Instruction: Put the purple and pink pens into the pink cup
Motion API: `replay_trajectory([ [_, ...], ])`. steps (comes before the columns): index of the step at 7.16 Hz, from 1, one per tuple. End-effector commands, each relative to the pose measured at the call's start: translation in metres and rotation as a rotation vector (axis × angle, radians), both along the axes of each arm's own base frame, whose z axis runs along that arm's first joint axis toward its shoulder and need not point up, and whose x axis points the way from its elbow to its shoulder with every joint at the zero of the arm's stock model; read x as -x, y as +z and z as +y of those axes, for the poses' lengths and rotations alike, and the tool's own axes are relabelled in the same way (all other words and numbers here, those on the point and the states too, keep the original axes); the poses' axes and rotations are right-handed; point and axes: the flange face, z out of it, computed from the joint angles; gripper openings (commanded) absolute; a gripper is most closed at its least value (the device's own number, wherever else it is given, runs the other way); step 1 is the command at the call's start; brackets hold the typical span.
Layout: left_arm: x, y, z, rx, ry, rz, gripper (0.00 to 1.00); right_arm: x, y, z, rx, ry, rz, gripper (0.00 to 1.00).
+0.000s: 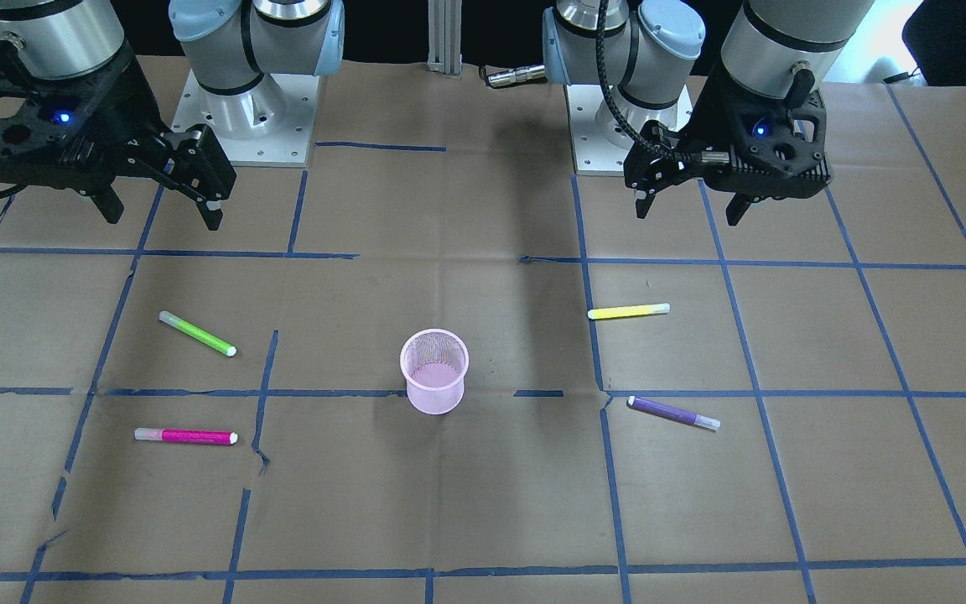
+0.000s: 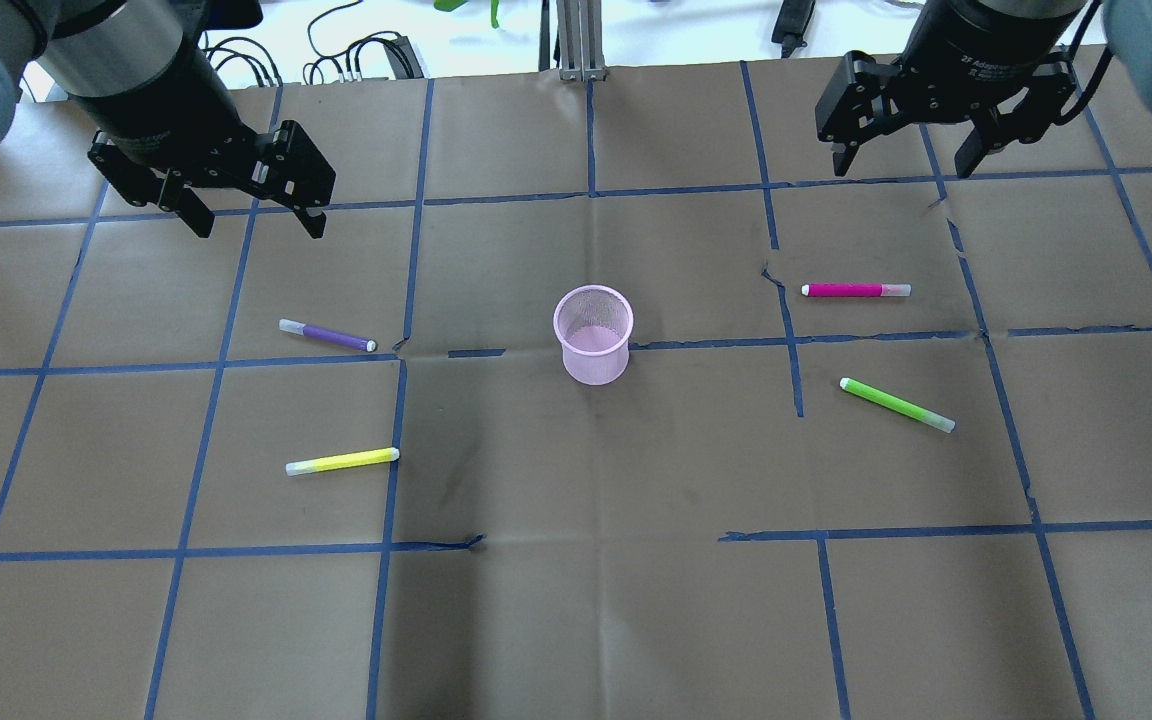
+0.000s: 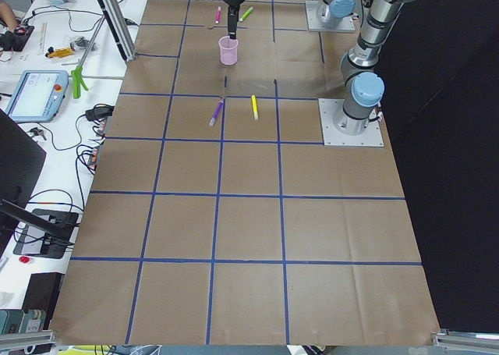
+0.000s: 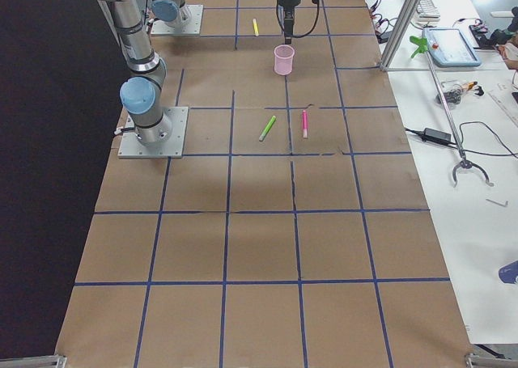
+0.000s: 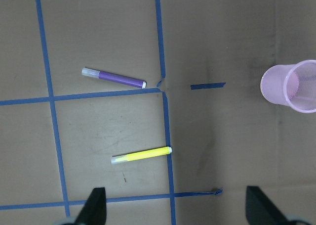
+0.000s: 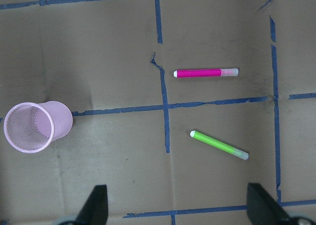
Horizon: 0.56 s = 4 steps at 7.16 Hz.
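0 of 2 pens sit in the pink mesh cup [image 2: 596, 362]. The left gripper [image 2: 258, 225] and right gripper [image 2: 902, 168] hover wide, empty. Next, each likely descends: purple pen [image 2: 326, 335], pink pen [image 2: 856, 290].

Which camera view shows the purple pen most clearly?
The left wrist-mounted view: the purple pen lies large and unobstructed. Overhead and front-facing views show it smaller; exterior left shows it tiny; right wrist and exterior right views miss it.

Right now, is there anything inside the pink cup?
No, the pink cup looks empty; only its mesh wall and floor show. The purple pen and pink pen lie outside on the table. A bit of floor hides behind its near wall.
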Motion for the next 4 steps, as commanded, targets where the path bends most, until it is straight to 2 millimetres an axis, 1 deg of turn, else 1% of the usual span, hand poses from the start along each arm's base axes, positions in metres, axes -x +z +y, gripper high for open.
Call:
replay_trajectory([
  [1,-0.0005,0.0008,0.0003,0.002,0.001,-0.001,0.99,0.0000,0.0006,0.0001,0.001,-0.001,0.000,1.00],
  [4,-0.0017,0.0012,0.0005,0.006,0.000,-0.013,0.99,0.0014,-0.0019,-0.0011,-0.005,0.006,-0.001,1.00],
])
